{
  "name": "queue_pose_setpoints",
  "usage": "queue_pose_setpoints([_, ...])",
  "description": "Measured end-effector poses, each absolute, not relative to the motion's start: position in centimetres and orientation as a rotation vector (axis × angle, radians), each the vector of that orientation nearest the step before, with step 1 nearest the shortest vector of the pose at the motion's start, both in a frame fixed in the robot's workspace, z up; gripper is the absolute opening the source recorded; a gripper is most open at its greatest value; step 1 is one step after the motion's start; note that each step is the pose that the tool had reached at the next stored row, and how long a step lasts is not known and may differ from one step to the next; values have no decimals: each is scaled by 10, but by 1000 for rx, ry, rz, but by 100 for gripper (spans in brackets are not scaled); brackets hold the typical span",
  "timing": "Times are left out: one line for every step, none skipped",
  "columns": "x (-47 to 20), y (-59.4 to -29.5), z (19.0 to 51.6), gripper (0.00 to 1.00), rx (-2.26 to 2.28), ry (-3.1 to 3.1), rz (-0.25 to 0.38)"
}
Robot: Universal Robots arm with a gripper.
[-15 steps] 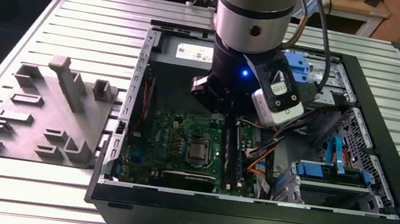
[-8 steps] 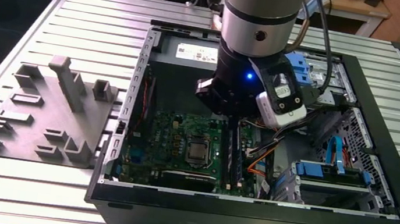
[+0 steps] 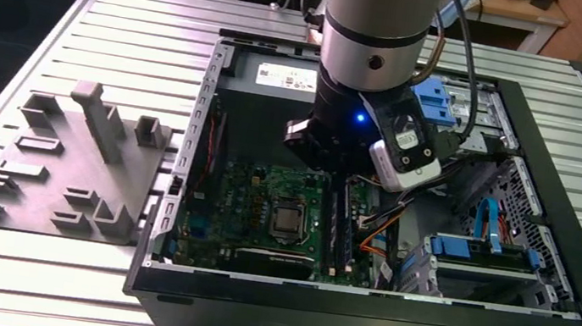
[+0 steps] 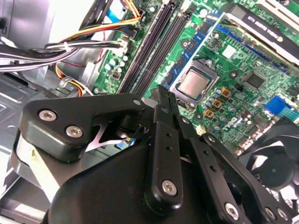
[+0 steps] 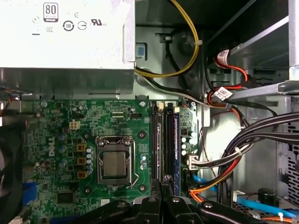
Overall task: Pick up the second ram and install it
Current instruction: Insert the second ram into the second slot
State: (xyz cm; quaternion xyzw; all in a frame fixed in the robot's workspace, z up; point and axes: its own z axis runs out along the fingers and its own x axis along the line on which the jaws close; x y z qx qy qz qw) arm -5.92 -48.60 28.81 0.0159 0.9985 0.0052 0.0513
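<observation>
Gripper (image 4: 164, 93) is low over the board. Its two black fingers (image 4: 161, 140) are pressed tight together, closed, and I can make out nothing between them. In the first wrist view the same closed tips hang at the end of the memory slots (image 5: 159, 140).

The second ram (image 5: 176, 140), as far as I can tell, is that thin blue strip seen edge-on. It stands in the slot row on the side toward the cables (image 5: 243, 149) and runs the full length of the row. The gripper's tips are just beside its end; whether they touch it, I cannot tell, nor whether the stick is clipped fully home.

On the other side of the slots sits the processor socket (image 5: 114, 163), its metal frame shut, in the middle of the green motherboard (image 5: 60, 140). Past the far end of the slots is the silver power supply (image 5: 65, 37), with a yellow lead curling out beside it. Black, red and orange cables bunch up along the drive side. In the second wrist view a black fan (image 4: 275, 172) shows near the board's edge.

In the exterior view the arm (image 3: 369, 54) reaches straight down into the open computer case (image 3: 552, 251), a blue light lit on its wrist. The case lies on a slatted metal table (image 3: 152, 15). On the exterior view's left, just beside the case, stands a grey fixture (image 3: 73, 175).
</observation>
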Motion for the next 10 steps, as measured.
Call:
queue_pose_setpoints([-59, -486, 288, 9, 48, 3039, 16])
queue_pose_setpoints([-59, -486, 288, 9, 49, 3039, 16])
queue_pose_setpoints([-59, -486, 288, 9, 49, 3039, 16])
queue_pose_setpoints([-59, -486, 288, 9, 49, 3039, 16])
queue_pose_setpoints([-59, -486, 288, 9, 49, 3039, 16])
queue_pose_setpoints([-59, -486, 288, 9, 49, 3042, 16])
queue_pose_setpoints([-59, -486, 288, 9, 49, 3047, 16])
queue_pose_setpoints([-59, -486, 288, 9, 49, 3054, 15])
queue_pose_setpoints([-59, -486, 288, 9, 49, 3062, 15])
queue_pose_setpoints([-59, -486, 288, 9, 49, 3064, 15])
